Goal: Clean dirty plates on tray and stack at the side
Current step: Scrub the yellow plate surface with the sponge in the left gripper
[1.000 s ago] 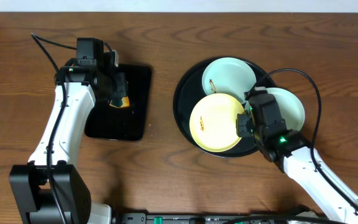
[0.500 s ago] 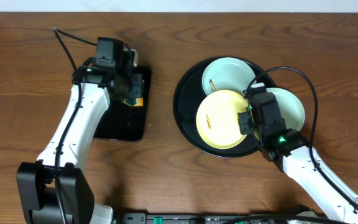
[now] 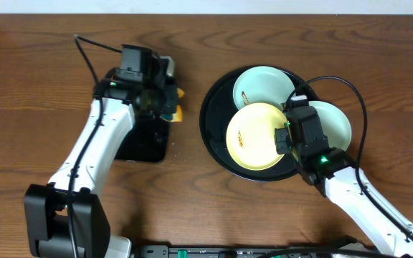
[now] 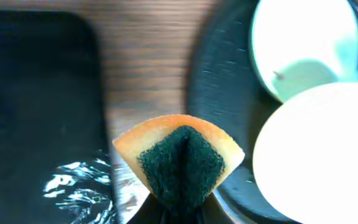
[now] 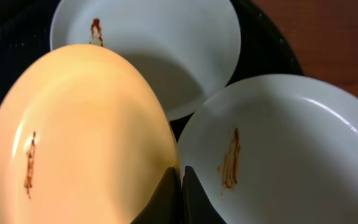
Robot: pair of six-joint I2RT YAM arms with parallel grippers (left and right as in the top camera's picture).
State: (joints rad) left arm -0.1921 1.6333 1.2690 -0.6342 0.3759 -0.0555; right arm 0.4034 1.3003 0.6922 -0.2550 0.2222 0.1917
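Since half a second ago the left arm has swung off the small rectangular black tray (image 3: pixel 143 143) and out over bare wood toward the plates. The right arm has barely shifted.

The left gripper (image 4: pixel 179 210) is pinched narrow on a folded orange sponge with a dark green scouring face (image 4: pixel 179 158), and the fold bulges forward of the fingertips. Just ahead and to its right lies the rim of the large round glossy black tray (image 4: pixel 219 93). Just past that rim is the pale yellow round plastic plate (image 4: pixel 316 155), so the wipe looks to need only a short reach further right.

That plate is held up above the tray directly in front of the right gripper (image 5: pixel 180 186), whose fingers are closed down on its edge and seem to hold it at a tilt. Its brown smear (image 5: pixel 30 162) runs on the side away from that grip, toward the sponge.

Beyond the yellow plate, a pale mint-white plate (image 5: pixel 160 43) lies furthest from the right gripper. A second mint-white plate (image 5: pixel 272 162), just beside the gripper's right, rests over the tray's rim. Both are smeared. No plate is stacked at the side yet.
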